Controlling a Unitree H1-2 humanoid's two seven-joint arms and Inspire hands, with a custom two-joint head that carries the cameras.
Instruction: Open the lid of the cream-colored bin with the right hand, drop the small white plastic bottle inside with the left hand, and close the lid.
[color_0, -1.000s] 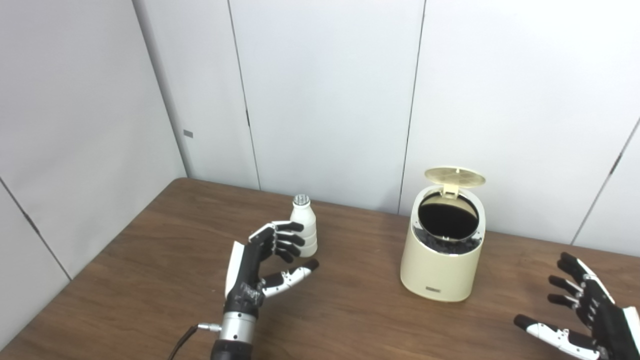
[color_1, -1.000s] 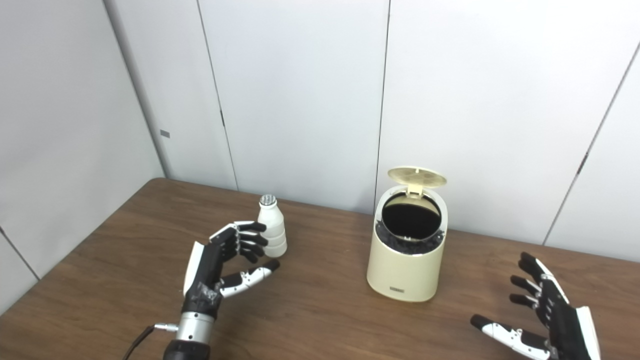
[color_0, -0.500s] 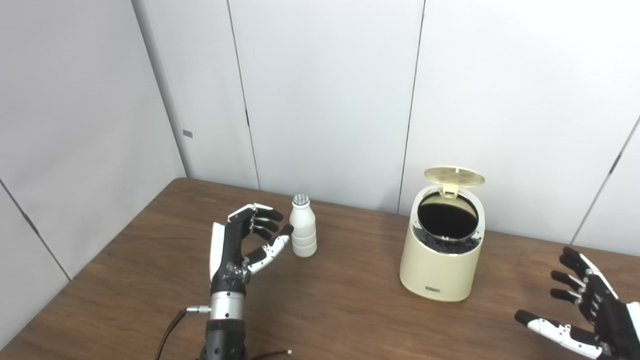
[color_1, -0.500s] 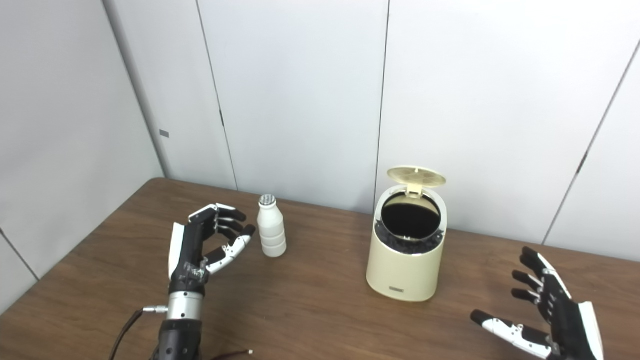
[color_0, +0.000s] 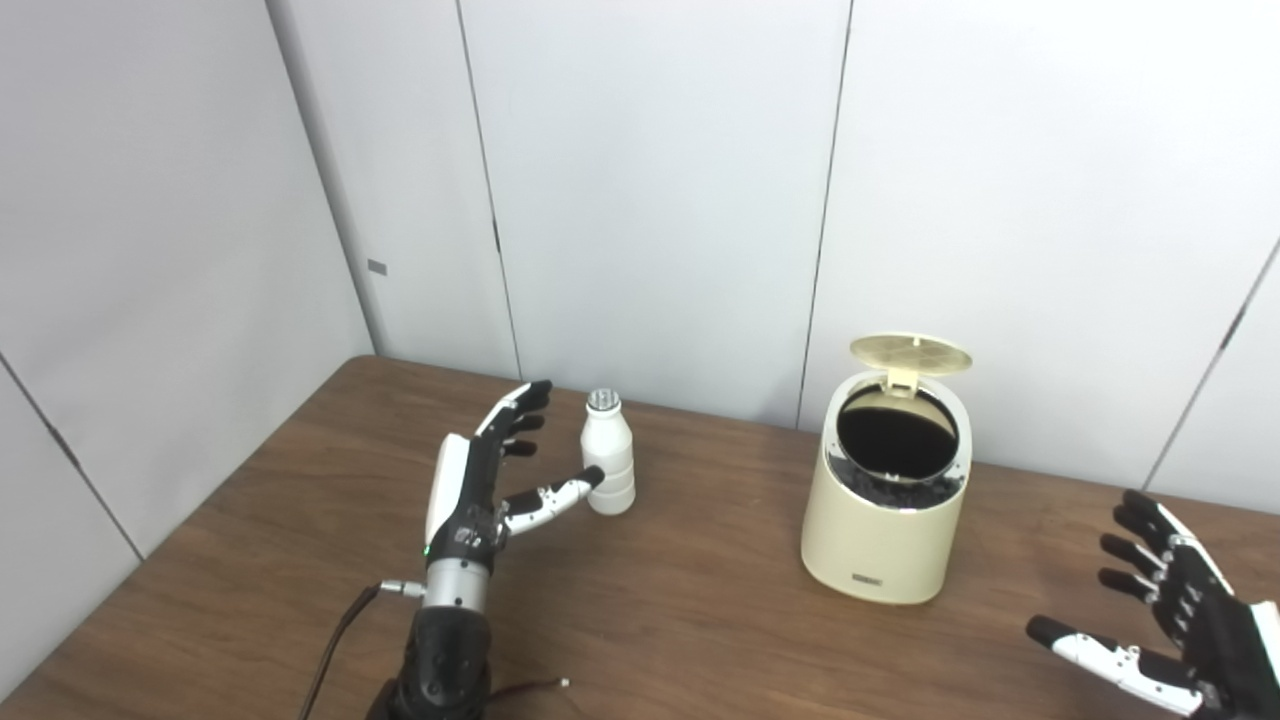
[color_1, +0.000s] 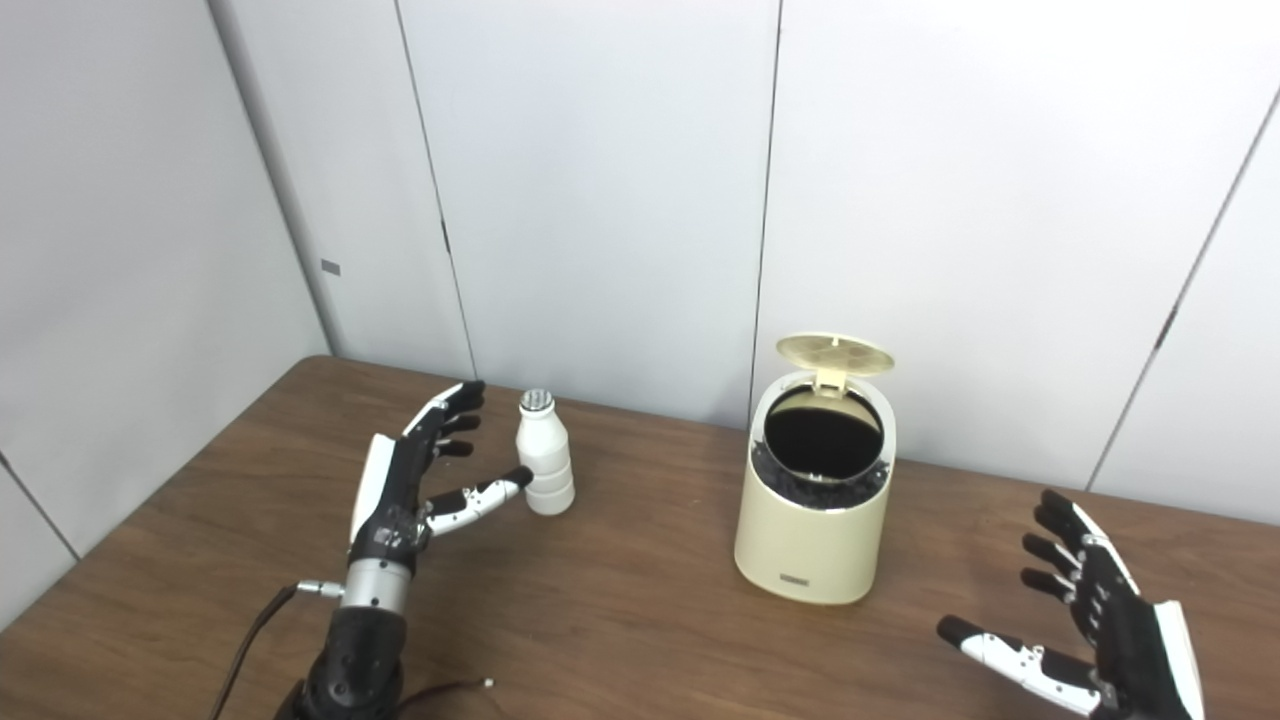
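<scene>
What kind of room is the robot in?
Probably a lab or test room, not a home: plain white wall panels, a bare wooden table, and just a bottle and a small bin set out for the robot.

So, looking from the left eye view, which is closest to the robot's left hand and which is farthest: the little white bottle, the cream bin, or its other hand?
From the left hand:
1. White bottle, just to its right, at the thumb tip; contact unclear.
2. Cream bin, lid up, further right across the table.
3. Right hand, open, at the near right corner.
</scene>
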